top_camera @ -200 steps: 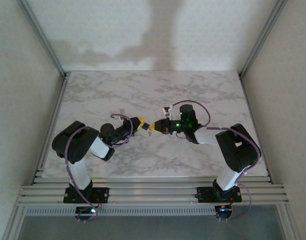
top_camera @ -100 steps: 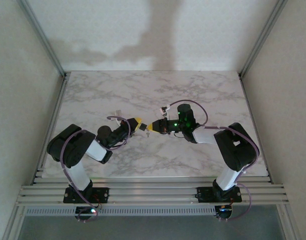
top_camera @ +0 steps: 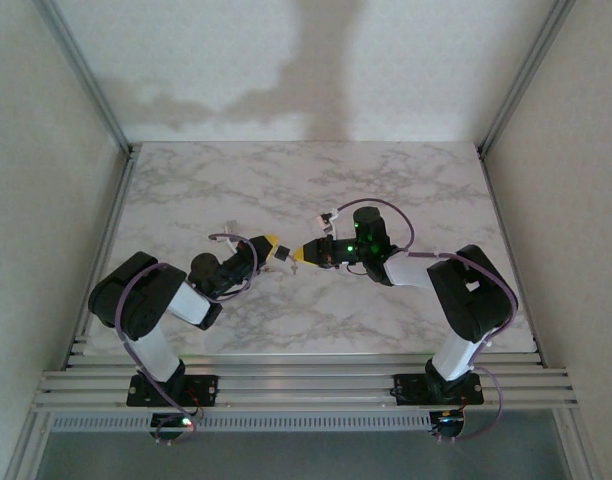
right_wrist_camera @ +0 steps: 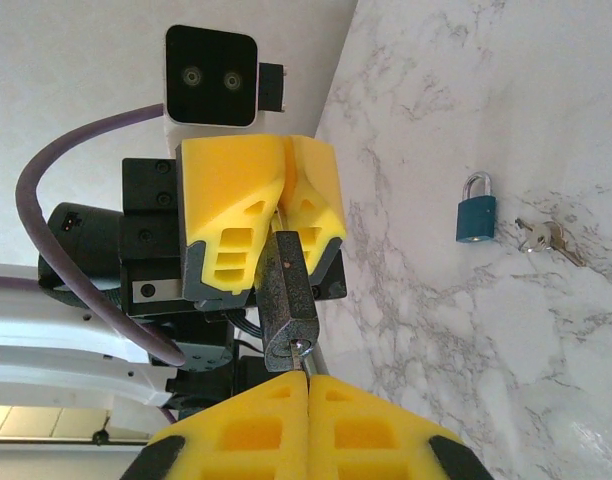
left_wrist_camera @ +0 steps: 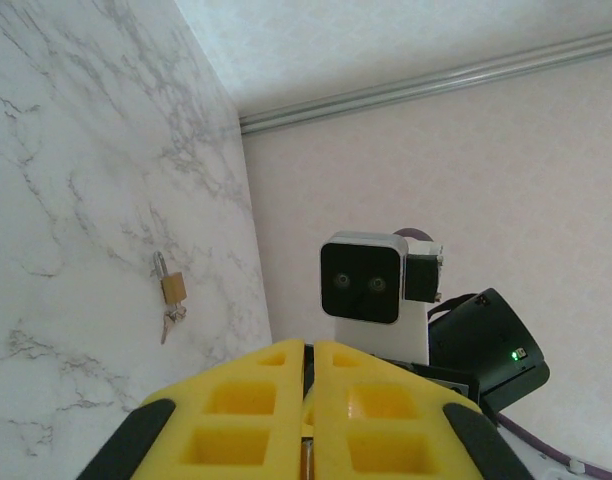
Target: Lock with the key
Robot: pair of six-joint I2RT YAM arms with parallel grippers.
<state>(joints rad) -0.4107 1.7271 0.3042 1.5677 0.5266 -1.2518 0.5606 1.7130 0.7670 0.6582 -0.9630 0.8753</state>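
Note:
A dark grey padlock (right_wrist_camera: 291,295) hangs above the marble table, pinched at its upper end by my left gripper (right_wrist_camera: 282,215), which is shut on it. The key (right_wrist_camera: 306,352) sits in the keyhole at the lock's lower end, its bow hidden between the yellow fingers of my right gripper (right_wrist_camera: 308,385), which is shut on it. From above, the left gripper (top_camera: 275,247) and right gripper (top_camera: 304,252) meet tip to tip over the table's middle. In the left wrist view my left gripper (left_wrist_camera: 309,352) is shut, and the padlock is hidden behind its fingers.
A blue padlock (right_wrist_camera: 475,215) with loose keys (right_wrist_camera: 544,238) lies on the marble table (top_camera: 416,190). A brass padlock (left_wrist_camera: 172,288) with keys lies flat near the table edge. Metal frame rails (top_camera: 106,110) and pale walls bound the table.
The left arm has drawn its elbow to the left. The joined grippers have shifted slightly. Both stay shut, with the key in the padlock.

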